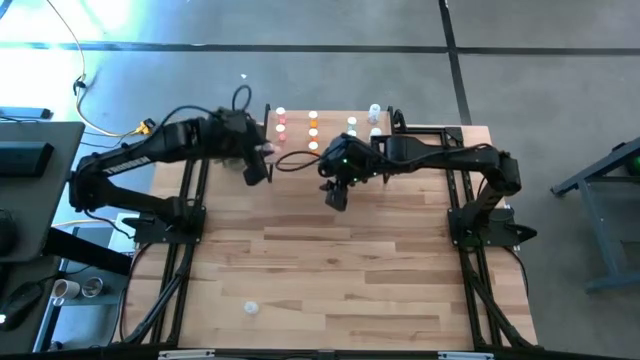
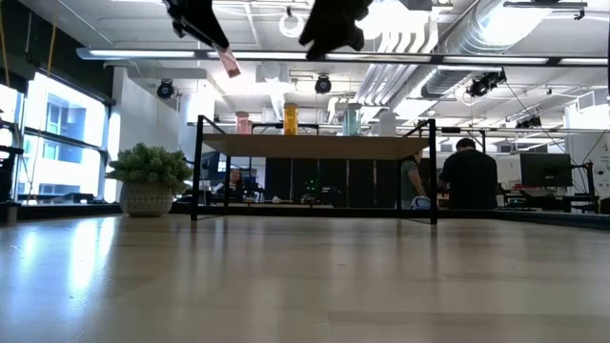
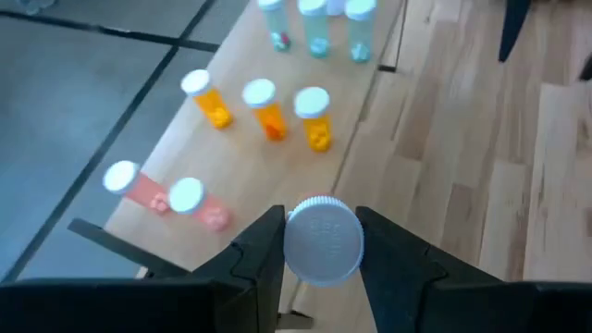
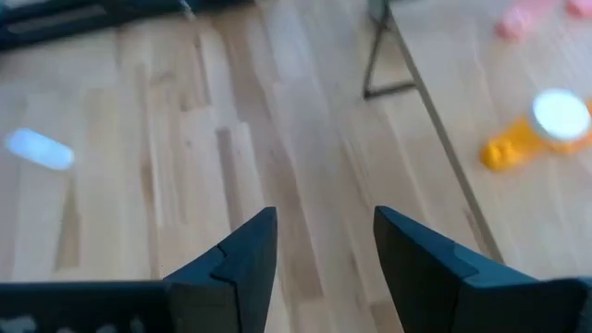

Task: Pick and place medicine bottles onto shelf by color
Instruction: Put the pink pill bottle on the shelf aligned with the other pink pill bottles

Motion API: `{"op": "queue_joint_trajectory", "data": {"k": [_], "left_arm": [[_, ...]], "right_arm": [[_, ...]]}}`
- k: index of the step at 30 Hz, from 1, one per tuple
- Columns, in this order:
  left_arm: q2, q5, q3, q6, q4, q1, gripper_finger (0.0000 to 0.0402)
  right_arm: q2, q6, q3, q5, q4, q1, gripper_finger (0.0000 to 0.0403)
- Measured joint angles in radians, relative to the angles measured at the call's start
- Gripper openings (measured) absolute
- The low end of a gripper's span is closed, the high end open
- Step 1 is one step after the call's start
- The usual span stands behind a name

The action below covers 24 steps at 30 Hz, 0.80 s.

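A: Where was the left hand (image 1: 262, 152), and what did it hold?

B: In the high view it stood a little left of the centre, in the upper part of the frame, at the left end of the shelf (image 1: 335, 146). Its fingers (image 3: 262, 254) pinched a pink bottle (image 2: 230, 63) with a white cap (image 3: 322, 239). In the low view this bottle hung tilted at the upper left, above the level of the shelf top (image 2: 315, 146).

A: And the right hand (image 1: 337, 192)?

B: It was near the centre of the high view, just below the shelf's near edge. Its fingers (image 4: 242, 254) were spread apart with nothing between them; under them I saw only the planks of the bench (image 1: 340, 270).

A: What stood on the shelf?

B: In the left wrist view, two pink bottles (image 3: 148, 191) stood at the lower left, three orange bottles (image 3: 264, 106) in a row near the middle, and three pale green bottles (image 3: 316, 28) at the top edge. More pale bottles (image 1: 374, 112) stood at the shelf's right end in the high view.

A: Was anything else on the bench?

B: One small white bottle (image 1: 251, 308) lay alone in the lower part of the high view, well apart from the shelf. In the low view a green plant in a pot (image 2: 148, 178) stood at the left, beside the shelf's leg.
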<state>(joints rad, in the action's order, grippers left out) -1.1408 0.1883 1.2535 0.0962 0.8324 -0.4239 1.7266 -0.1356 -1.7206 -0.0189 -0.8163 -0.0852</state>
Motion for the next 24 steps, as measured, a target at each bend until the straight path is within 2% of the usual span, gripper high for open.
{"op": "queue_joint_trajectory", "data": {"k": [4, 7, 16, 24], "left_arm": [[0.000, -0.099, 0.038, 0.012, 0.014, -0.087, 0.0112], [-0.018, -0.127, 0.074, 0.013, 0.030, -0.126, 0.0112], [-0.171, -0.133, 0.220, 0.050, 0.165, -0.194, 0.0113], [-0.317, -0.132, 0.292, 0.099, 0.271, -0.189, 0.0113]], "right_arm": [[0.002, -0.023, 0.000, 0.000, -0.034, -0.021, 0.0172], [0.002, -0.023, 0.000, 0.000, -0.037, -0.028, 0.0172], [0.002, -0.022, 0.000, 0.000, -0.037, -0.028, 0.0172], [0.002, -0.022, 0.000, 0.000, -0.041, -0.028, 0.0172]]}}
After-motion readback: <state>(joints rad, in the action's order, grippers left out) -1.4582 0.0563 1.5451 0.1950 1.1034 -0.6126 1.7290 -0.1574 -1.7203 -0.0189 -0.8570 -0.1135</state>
